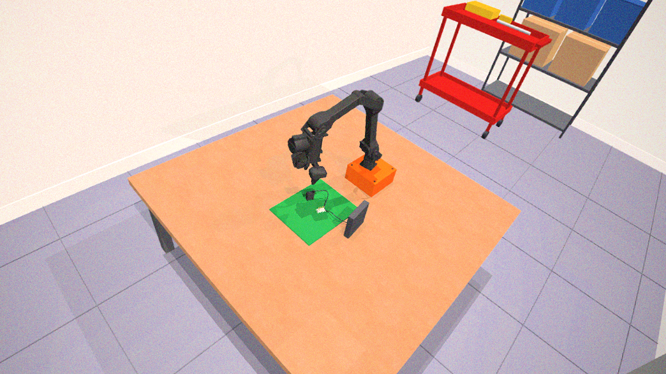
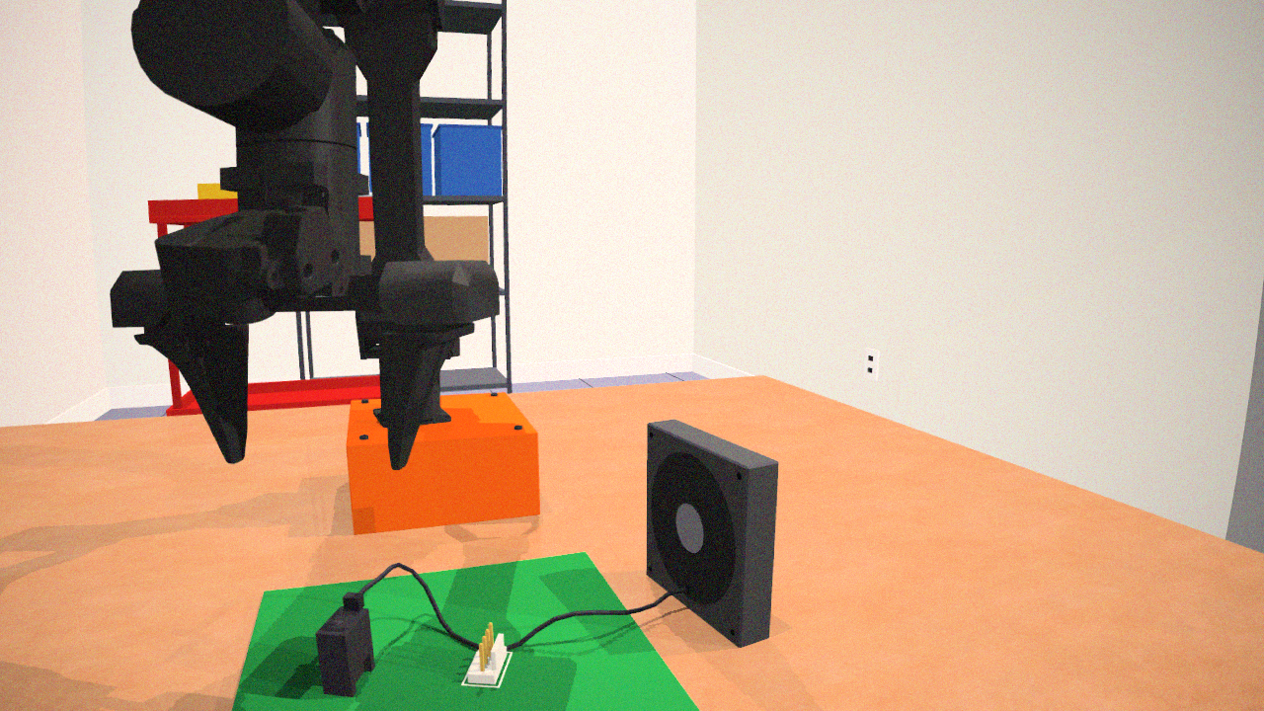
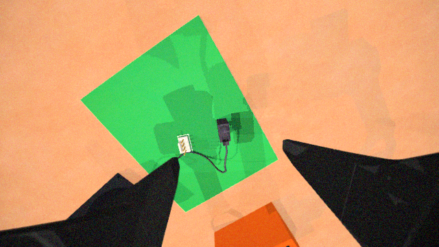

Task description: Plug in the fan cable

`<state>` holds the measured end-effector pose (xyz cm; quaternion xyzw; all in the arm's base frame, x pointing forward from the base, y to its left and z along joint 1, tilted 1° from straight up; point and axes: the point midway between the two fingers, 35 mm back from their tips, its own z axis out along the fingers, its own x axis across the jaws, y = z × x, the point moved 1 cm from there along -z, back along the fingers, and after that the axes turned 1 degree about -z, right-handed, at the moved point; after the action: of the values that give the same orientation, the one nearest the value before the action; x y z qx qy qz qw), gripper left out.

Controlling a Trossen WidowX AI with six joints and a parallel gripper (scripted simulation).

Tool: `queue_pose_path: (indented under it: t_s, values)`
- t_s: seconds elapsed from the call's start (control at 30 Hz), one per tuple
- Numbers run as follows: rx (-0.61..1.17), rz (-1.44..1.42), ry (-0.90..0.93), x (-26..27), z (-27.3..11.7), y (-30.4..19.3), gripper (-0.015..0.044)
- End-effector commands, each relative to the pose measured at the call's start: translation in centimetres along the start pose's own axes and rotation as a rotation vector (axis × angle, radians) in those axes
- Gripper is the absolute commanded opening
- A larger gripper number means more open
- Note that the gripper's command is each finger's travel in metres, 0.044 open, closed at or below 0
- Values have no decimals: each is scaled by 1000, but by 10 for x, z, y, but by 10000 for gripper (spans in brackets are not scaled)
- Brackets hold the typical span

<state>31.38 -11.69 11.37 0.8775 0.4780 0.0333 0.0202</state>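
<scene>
The dark plug (image 1: 309, 195) (image 2: 344, 650) (image 3: 223, 130) stands upright on the green board (image 1: 310, 234) (image 2: 609, 671) (image 3: 137, 89), apart from the header, with its cable coming out of its top. The white four-pin header (image 1: 318, 211) (image 2: 486, 669) (image 3: 185, 144) has its gold pins bare. The cable (image 2: 574, 612) (image 3: 209, 159) runs from the plug past the header to the fan (image 1: 356, 219) (image 2: 707, 530). My gripper (image 2: 316, 464) (image 3: 231, 153) is wide open and empty, high above the board and touching nothing. In the wrist view its left fingertip hides part of the cable.
The fan stands upright at the board's edge. The orange base box (image 1: 370, 176) (image 2: 441, 482) (image 3: 254, 226) stands behind the board on the wooden table (image 1: 254, 279) (image 2: 927, 566) (image 3: 343, 103). A red cart (image 1: 463, 96) and a shelf rack stand beyond the table.
</scene>
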Motion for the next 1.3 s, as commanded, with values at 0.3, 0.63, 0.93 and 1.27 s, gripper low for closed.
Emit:
queue_pose_path:
  t_s: [0.3, 0.63, 0.93, 1.27]
  values:
    - [33, 3, -12, -3, 75, -11, 440]
    - [33, 3, -12, -3, 88, -11, 440]
    - [33, 3, -12, -3, 103, -11, 440]
    - [33, 3, -12, -4, 119, -12, 440]
